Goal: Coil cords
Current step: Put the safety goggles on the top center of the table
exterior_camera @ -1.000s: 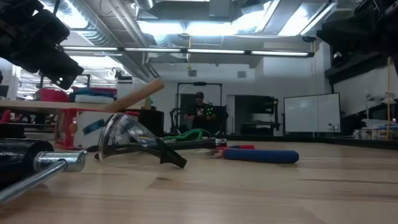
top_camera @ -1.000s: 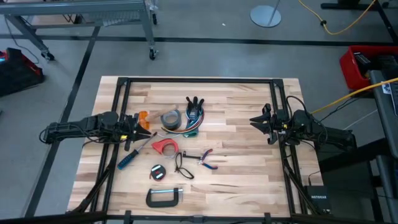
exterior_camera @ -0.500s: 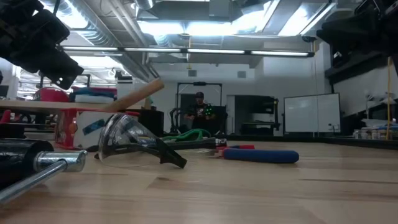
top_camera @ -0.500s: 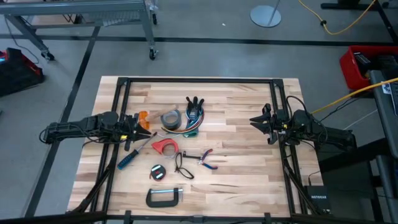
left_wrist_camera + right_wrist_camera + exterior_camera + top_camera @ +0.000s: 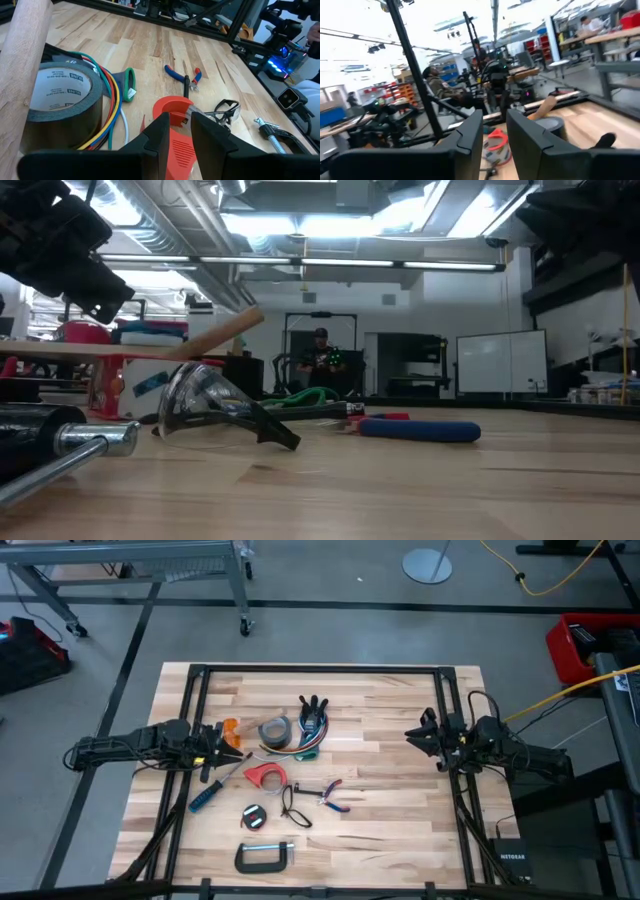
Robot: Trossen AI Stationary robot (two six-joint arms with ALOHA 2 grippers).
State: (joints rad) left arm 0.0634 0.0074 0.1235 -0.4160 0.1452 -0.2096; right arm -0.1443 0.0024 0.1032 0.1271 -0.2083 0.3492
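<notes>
Cords [image 5: 313,718] are the thin dark bundle with coloured strands, touching the grey duct-tape roll [image 5: 274,731] on the wooden desk [image 5: 390,830]. I'd guess they're light and floppy, so they'll slide and spring open. I'd pinch a loose end, not the tangle. Left hand [image 5: 236,752] sits just beside the roll, right hand [image 5: 414,735] well away from it. Both have fingers slightly parted, holding nothing.

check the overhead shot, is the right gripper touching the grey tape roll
No, the right gripper hangs over bare wood near the table's right side, well apart from the tape roll.
</notes>
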